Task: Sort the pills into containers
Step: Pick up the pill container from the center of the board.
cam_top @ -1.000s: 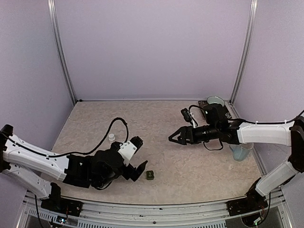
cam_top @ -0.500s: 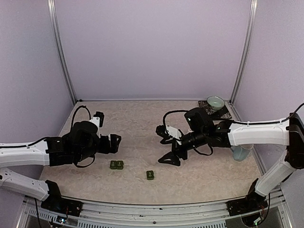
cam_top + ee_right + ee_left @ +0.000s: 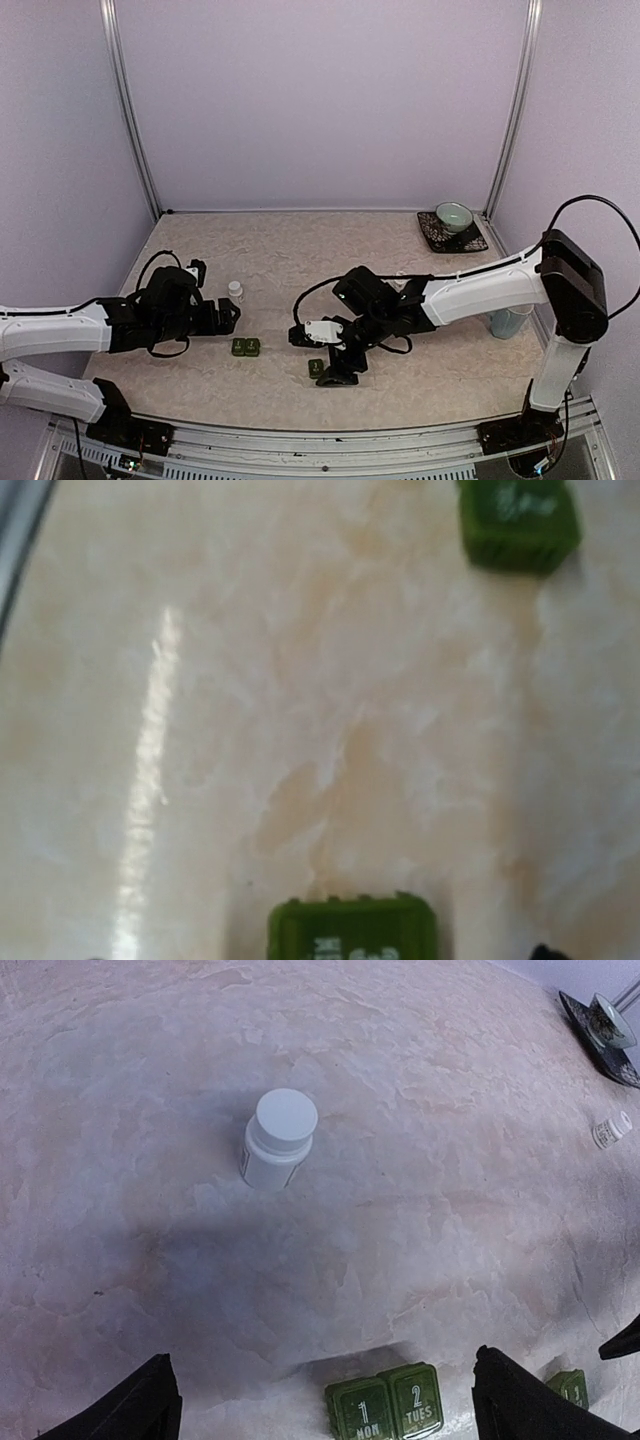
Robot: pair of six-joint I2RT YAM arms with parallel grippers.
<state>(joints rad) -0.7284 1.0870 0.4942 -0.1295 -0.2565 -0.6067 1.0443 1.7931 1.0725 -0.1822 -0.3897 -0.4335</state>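
The containers are small dark green lidded squares. Two joined ones [image 3: 245,347], marked 1 MON and 2 TUES [image 3: 385,1405], lie on the table, and a single one [image 3: 315,370] lies apart to their right. My left gripper [image 3: 226,318] is open just behind and left of the pair, with its dark fingers [image 3: 140,1405] spread wide. My right gripper [image 3: 320,357] hovers open over the single container [image 3: 352,928], its fingers on either side without touching it. A capped white pill bottle [image 3: 280,1140] stands upright beyond the pair. No loose pills are in view.
A second small white bottle [image 3: 610,1130] stands upright further right. A green bowl [image 3: 453,215] on a dark saucer [image 3: 470,240] sits at the back right corner. A pale blue mug [image 3: 508,322] stands by the right wall. Metal frame posts rise at the back corners.
My right arm swung left and forward until its gripper came over the single container. My left arm pulled back from the front centre to the left, uncovering the joined pair.
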